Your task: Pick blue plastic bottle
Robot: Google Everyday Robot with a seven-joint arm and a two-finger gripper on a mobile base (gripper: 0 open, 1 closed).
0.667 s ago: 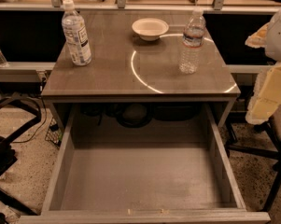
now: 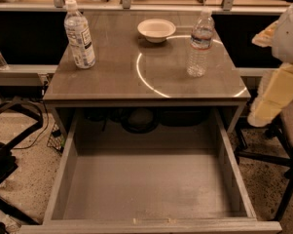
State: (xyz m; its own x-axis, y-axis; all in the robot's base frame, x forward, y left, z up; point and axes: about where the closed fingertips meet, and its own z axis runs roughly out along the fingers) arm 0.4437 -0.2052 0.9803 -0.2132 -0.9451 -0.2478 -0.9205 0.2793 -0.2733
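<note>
The blue plastic bottle (image 2: 79, 35) stands upright at the back left of the grey table top (image 2: 112, 77). It is clear, with a white cap and a large pale label with a dark text panel. My gripper (image 2: 273, 97) shows as a pale yellow and white shape at the right edge of the view. It is off the table's right side, level with the front edge and far from the bottle. Nothing is visibly in it.
A clear ribbed bottle (image 2: 200, 44) with a narrow label stands at the right of the table top. A white bowl (image 2: 156, 29) sits at the back middle. A wide grey drawer (image 2: 146, 189) is pulled open below the front edge. Dark chair legs (image 2: 282, 169) stand at the right.
</note>
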